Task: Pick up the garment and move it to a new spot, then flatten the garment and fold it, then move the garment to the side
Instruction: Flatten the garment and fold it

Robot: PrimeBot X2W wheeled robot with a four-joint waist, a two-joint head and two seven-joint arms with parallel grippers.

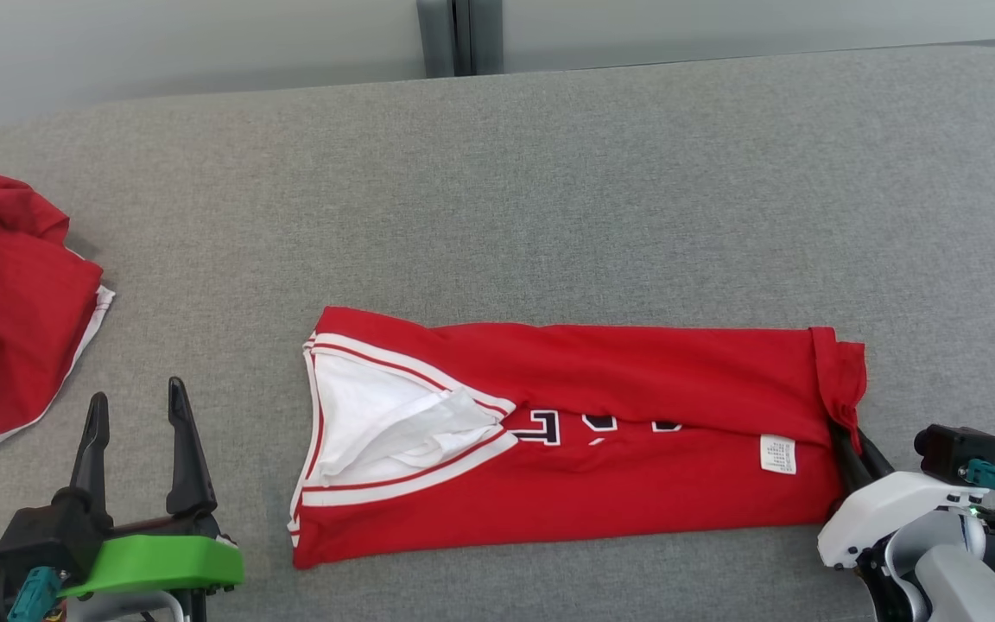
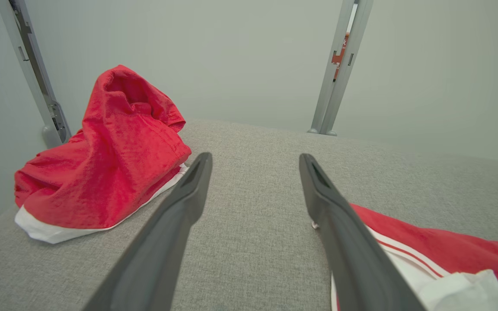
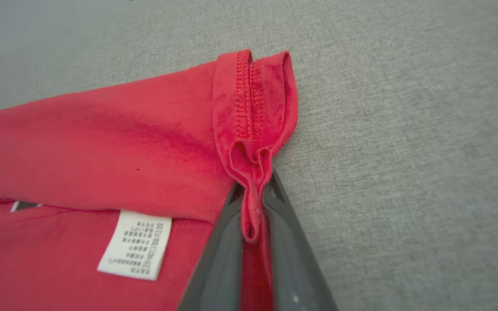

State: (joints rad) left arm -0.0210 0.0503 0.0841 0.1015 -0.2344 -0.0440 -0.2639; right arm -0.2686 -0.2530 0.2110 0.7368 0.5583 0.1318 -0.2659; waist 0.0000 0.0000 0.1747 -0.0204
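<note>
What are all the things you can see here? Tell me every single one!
table: 1, grey cloth top, beneath the clothes
jersey: 1, red with white trim, folded, table's middle
label: 1, white, on the jersey near its right end
crumpled garment: 1, red with white hem, table's left edge
posts: 2, grey metal, behind the table
left pincer: 1, dark, open, lower left
right pincer: 1, dark, shut on the jersey's right hem

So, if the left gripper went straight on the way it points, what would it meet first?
Likely the pale wall panel behind the table: the open left gripper points between the crumpled red garment and the folded jersey, almost level; its height above the tabletop is unclear.
</note>
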